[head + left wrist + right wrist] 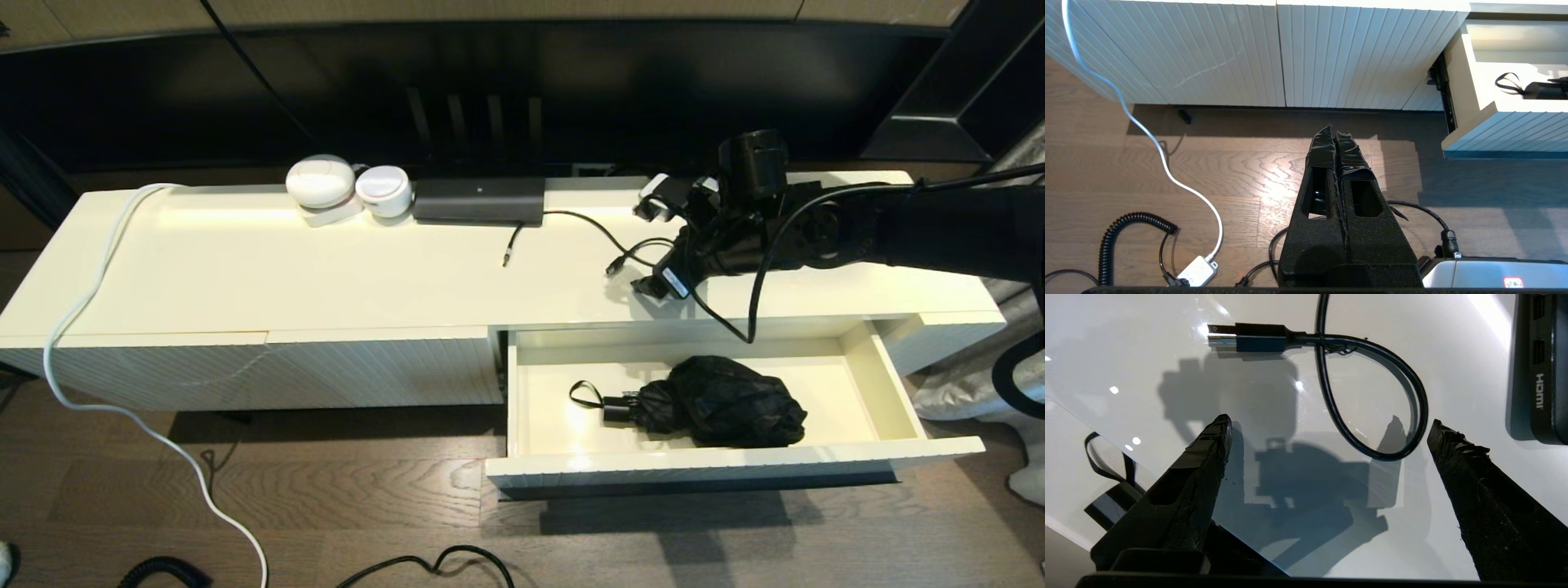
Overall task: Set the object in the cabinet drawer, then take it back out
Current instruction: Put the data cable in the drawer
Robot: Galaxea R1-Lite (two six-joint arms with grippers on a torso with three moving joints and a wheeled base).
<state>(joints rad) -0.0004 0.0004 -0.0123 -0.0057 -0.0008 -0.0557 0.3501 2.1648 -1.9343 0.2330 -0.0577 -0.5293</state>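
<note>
My cabinet drawer [890,384] looked smooth and glossy inside, its front [1515,130] ribbed. The folded umbrella [727,404] was crumpled matt black cloth. The worktop [245,261] shone like lacquer; the floor [326,506] was grained wood.

Black, perhaps folded, umbrella [718,402] in open cabinet drawer [735,465]

"HDMI" on black box [1539,375]

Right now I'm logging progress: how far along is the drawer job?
Done: the folded black umbrella lies inside the open cabinet drawer. In hand: nothing; the right gripper hangs open and empty over the cabinet top. The left gripper is parked shut.
</note>
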